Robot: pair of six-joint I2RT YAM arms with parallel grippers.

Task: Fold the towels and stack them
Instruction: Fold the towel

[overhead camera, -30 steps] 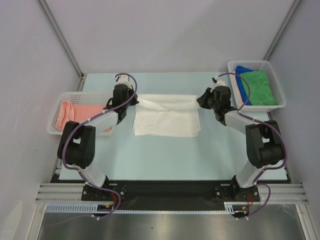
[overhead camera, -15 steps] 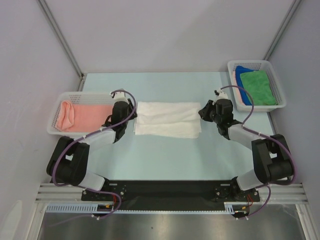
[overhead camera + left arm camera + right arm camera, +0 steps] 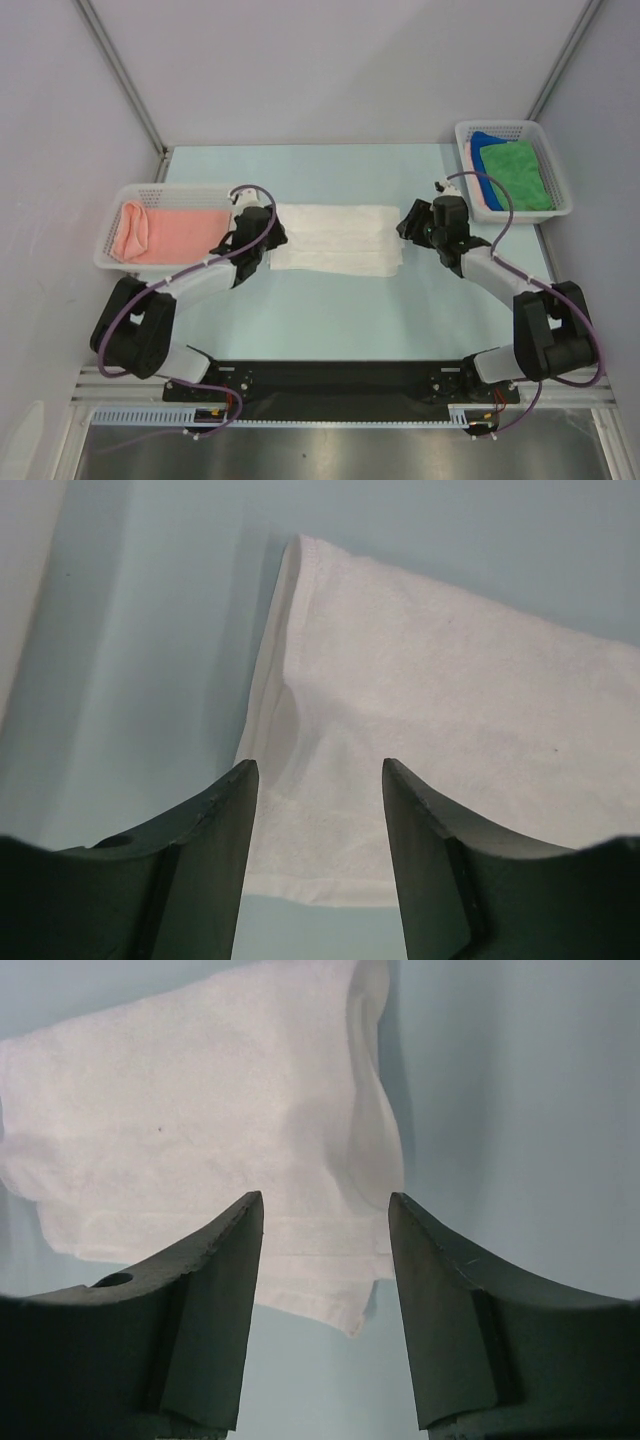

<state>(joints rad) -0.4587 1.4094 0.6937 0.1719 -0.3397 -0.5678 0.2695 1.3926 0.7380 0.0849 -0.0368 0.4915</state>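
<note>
The white towel (image 3: 335,240) lies folded into a long band on the pale blue surface (image 3: 330,320), roughly midway between the two baskets. Its near edge shows a lower layer sticking out a little past the upper one.

The left gripper (image 3: 270,238) sits low at the band's left end, and the right gripper (image 3: 408,226) at its right end. In the left wrist view the left gripper (image 3: 318,772) has its two dark fingers (image 3: 215,850) spread apart with nothing between them. The towel's corner (image 3: 400,730) lies flat on the surface below the gap. The right wrist view shows the same for the right gripper (image 3: 325,1200): its jaws are apart and pinch nothing, and the towel's end (image 3: 200,1130) rests loose beneath them, slightly rumpled along its outer edge.

The salmon pink towel (image 3: 165,230) lies in the white perforated basket (image 3: 108,262) at the left edge of the surface, just beside the left arm. The green towel (image 3: 515,175) sits on top of the blue towel (image 3: 483,148) in the second basket (image 3: 505,125) at the far right corner, well apart from the white towel.
</note>
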